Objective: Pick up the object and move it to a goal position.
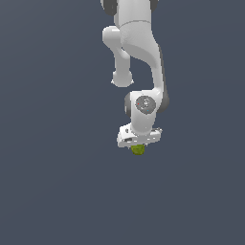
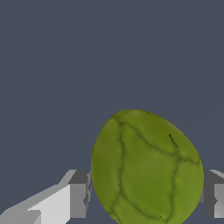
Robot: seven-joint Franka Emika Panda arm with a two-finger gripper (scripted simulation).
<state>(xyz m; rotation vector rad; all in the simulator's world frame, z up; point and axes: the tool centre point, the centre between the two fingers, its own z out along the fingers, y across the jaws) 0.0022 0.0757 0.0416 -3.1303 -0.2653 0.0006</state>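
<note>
The object (image 2: 146,168) is an olive-green, lumpy, rounded thing with dark crease lines, and it fills the space between my fingers in the wrist view. My gripper (image 2: 146,194) is shut on the object, with one grey finger pad (image 2: 81,192) against one flank and the other pad (image 2: 213,192) against the opposite flank. In the exterior view the object (image 1: 138,150) peeks out as a small green lump just under the white hand, where the gripper (image 1: 138,147) points straight down. The fingers themselves are hidden there by the hand.
The white arm (image 1: 139,52) comes down from the top of the exterior view. Around it there is only a plain dark grey-blue surface (image 1: 57,182), with no other objects, edges or goal marker showing.
</note>
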